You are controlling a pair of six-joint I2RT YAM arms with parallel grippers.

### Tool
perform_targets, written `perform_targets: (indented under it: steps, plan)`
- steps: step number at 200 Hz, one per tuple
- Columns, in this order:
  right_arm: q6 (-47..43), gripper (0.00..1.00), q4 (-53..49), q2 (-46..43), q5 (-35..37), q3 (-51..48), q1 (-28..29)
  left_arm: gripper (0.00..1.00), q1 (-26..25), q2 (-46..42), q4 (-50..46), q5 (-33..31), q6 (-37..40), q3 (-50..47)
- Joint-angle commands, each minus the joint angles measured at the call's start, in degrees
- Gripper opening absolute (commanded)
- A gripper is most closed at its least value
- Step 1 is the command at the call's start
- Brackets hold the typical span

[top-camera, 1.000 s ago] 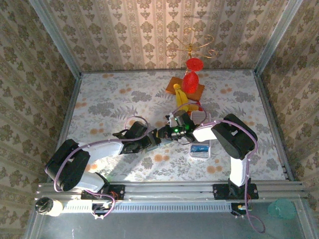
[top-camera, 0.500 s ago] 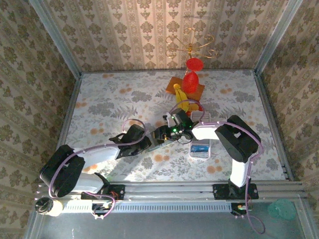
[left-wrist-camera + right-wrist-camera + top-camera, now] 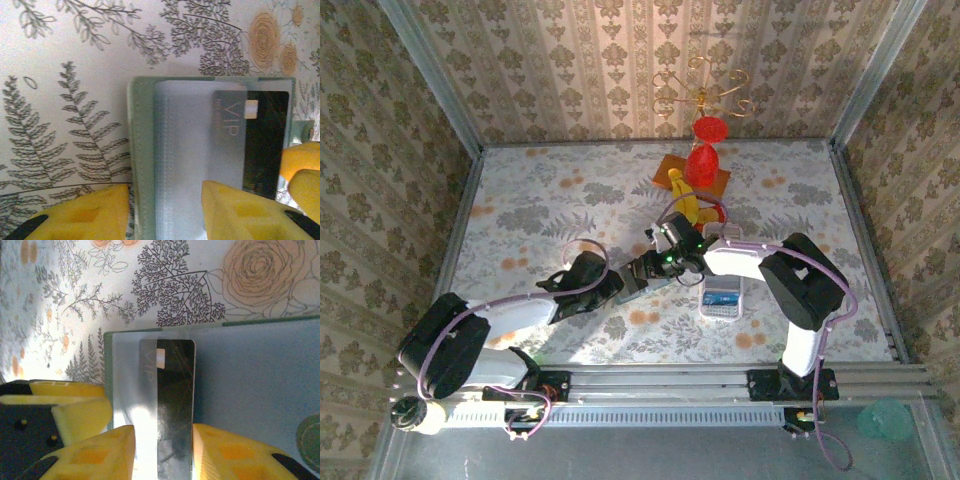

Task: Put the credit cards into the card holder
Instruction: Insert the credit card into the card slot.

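Note:
The sage-green card holder (image 3: 141, 150) lies open on the floral table, its clear sleeves facing up. A dark credit card (image 3: 265, 145) marked VIP is partly slid under a sleeve. My left gripper (image 3: 166, 194) is open, one finger beside the holder's edge and the other on the sleeve. My right gripper (image 3: 164, 432) is closing on the credit card (image 3: 175, 390), its fingers at the two long edges over the holder (image 3: 250, 370). From above, the left gripper (image 3: 618, 283) and right gripper (image 3: 652, 268) meet tip to tip over the holder. More credit cards sit in a white tray (image 3: 722, 300).
Bananas (image 3: 686, 200), a red ornament (image 3: 702, 160) and a brown board (image 3: 670, 170) stand just behind the right wrist. Patterned walls with metal rails close in the table on three sides. Open tabletop lies to the far left and far right.
The right wrist has shifted a little left and back while its elbow swung right. The left arm has shifted a little left, its gripper staying at the holder.

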Motion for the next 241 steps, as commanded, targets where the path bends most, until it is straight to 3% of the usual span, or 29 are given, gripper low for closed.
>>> perform_targets:
  steps: [1, 57, 156, 241]
  plan:
    - [-2.2, 0.24, -3.7, 0.5, 1.9, 1.3, 0.5, 0.42, 0.5, 0.1, 2.2, 0.6, -2.0, -0.9]
    - [-3.2, 0.1, -5.6, 3.9, 1.1, 2.7, 0.8, 0.43, 0.6, 2.8, 5.2, 1.1, -3.2, -1.8]
    - [-5.0, 0.08, -7.6, 5.4, -0.3, 6.2, 3.7, 0.43, 0.7, 4.2, 8.1, 0.9, -4.5, -3.5]
    - [-4.6, 0.07, -7.6, 5.9, -0.3, 5.4, 3.7, 0.44, 0.5, 2.2, 3.5, 1.2, -4.0, -3.8]
